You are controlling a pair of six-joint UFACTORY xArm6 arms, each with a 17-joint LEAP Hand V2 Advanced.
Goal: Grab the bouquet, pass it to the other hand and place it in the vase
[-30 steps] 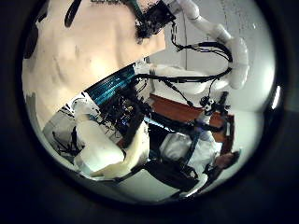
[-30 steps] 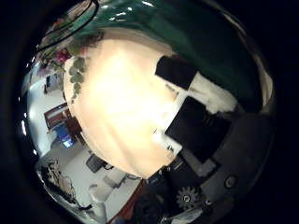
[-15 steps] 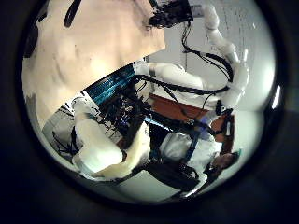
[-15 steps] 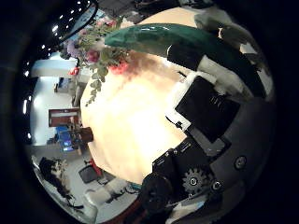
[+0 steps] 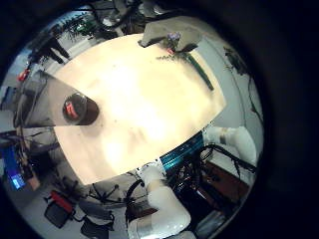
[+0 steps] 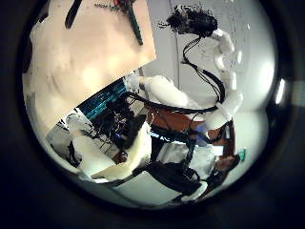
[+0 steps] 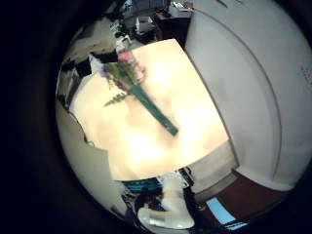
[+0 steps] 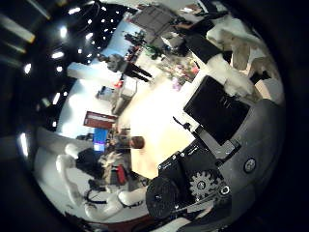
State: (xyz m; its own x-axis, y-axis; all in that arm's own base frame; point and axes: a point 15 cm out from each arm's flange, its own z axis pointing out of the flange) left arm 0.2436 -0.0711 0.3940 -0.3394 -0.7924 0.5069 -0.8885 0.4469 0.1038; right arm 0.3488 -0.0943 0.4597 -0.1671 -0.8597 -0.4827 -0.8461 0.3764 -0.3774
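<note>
- Right little finger view: the bouquet of pink flowers on a long green stem (image 7: 139, 96) lies flat on the pale wooden table (image 7: 190, 122), with no hand on it.
- Left little finger view adds the dark round vase (image 5: 80, 108), upright and well apart from the bouquet, with bare table between them.
- Right hand (image 6: 193, 19) is raised off the table, its fingers relaxed and empty.
- Left hand: cannot tell how its fingers are set.

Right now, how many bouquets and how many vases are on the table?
Bouquet: 1, lying on the table
Vase: 1, standing on the table apart from the bouquet
Total: 2
</note>
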